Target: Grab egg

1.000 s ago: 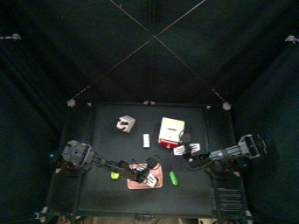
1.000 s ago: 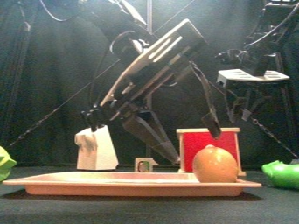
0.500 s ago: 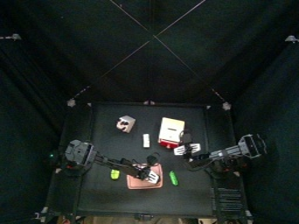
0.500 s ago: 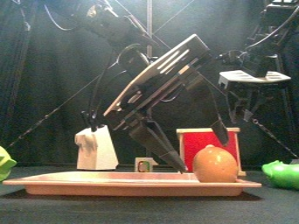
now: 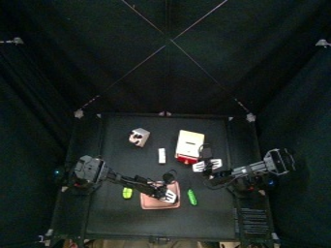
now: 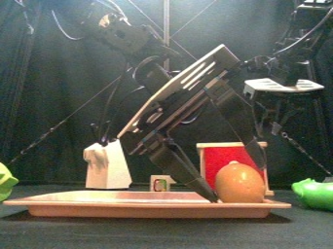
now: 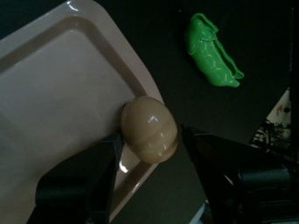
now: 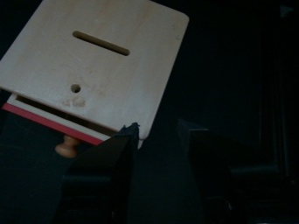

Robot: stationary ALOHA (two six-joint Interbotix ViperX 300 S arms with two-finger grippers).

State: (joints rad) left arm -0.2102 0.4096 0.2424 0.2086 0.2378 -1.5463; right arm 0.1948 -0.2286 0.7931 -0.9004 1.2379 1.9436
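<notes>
Straddling one egg (image 7: 152,129) on one tray (image 7: 59,96), left gripper (image 7: 158,171) gapes, empty.

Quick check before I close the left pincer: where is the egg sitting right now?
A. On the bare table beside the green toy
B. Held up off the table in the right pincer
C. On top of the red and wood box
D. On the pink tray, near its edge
D: the egg rests on the pink tray by its rim, with the left pincer open on either side of it.
</notes>
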